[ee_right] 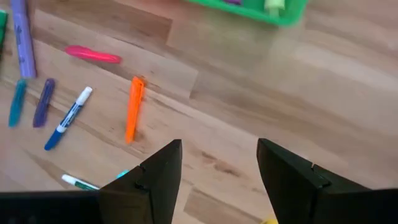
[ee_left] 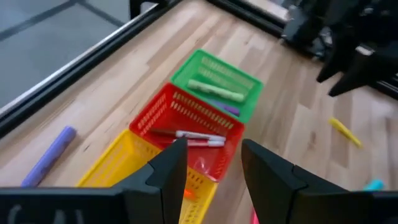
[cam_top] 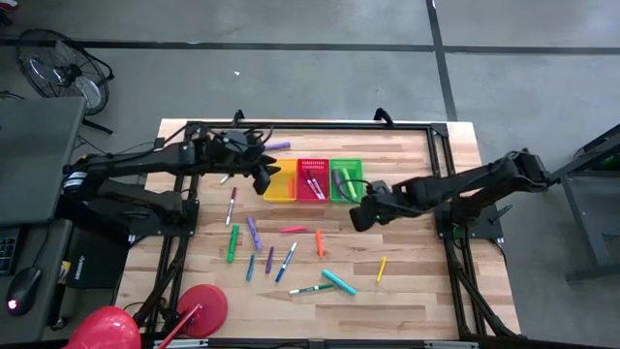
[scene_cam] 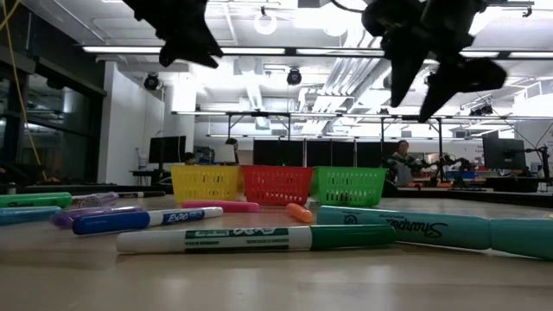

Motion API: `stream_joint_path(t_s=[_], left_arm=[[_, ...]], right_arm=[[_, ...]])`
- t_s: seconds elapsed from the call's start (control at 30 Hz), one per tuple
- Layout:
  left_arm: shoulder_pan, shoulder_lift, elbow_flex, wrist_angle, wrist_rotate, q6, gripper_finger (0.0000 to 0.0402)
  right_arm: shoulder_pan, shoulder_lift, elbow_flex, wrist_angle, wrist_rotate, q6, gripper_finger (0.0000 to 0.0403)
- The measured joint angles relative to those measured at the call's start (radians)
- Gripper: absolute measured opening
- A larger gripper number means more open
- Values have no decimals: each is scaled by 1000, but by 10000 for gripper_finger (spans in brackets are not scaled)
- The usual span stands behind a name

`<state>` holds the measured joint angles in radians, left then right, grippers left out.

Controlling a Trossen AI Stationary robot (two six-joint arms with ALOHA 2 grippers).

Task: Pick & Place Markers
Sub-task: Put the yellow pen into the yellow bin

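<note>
Several markers lie flat on the wooden table: an orange one (ee_right: pixel 133 109), a pink one (ee_right: pixel 93 55), a blue-and-white one (ee_right: pixel 68 118), a teal one (cam_top: pixel 338 282) and a yellow one (cam_top: pixel 381 269). Other markers lie in the red basket (ee_left: pixel 193 134) and the green basket (ee_left: pixel 217 84). My left gripper (ee_left: pixel 212 149) hangs open in the air over the yellow basket (cam_top: pixel 281 182), holding nothing. My right gripper (ee_right: pixel 221 146) is open over bare wood just near of the green basket (cam_top: pixel 346 179), with the orange marker off to one side.
The three baskets stand side by side at the table's far middle. A lone purple marker (cam_top: pixel 278 145) lies beyond them near the far edge. Black frame rails run along the table's sides. A red lamp-like object (cam_top: pixel 199 310) sits at the near left corner. Bare wood lies to the right.
</note>
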<state>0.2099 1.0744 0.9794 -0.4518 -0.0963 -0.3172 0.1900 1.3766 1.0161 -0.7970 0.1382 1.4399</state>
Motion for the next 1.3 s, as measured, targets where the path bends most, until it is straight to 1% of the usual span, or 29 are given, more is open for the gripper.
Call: stream_joint_path(t_s=[0.17, 0.23, 0.37, 0.47, 0.63, 0.83, 1.07, 1.3], left_arm=[[-60, -86, -55, 16, -19, 7, 149], [-87, -125, -90, 32, -41, 4, 149], [-135, -212, -167, 81, -53, -20, 149], [-167, -278, -221, 115, -56, -35, 149], [-212, -351, -267, 119, -107, -58, 149], [-253, -401, -288, 104, -126, -59, 149], [-263, -406, -290, 78, -133, -57, 149], [-263, -406, -289, 82, -133, -54, 149]], right_arm=[[86, 3, 0, -59, 16, 192, 197], [121, 3, 0, -84, 16, 270, 197], [188, 13, 0, -106, 4, 391, 197], [227, 41, 0, -106, -32, 457, 197], [276, 114, 0, -106, -124, 547, 197], [321, 192, 0, -76, -215, 633, 197], [350, 260, 0, -4, -244, 695, 197], [345, 344, 0, 10, -251, 700, 197]])
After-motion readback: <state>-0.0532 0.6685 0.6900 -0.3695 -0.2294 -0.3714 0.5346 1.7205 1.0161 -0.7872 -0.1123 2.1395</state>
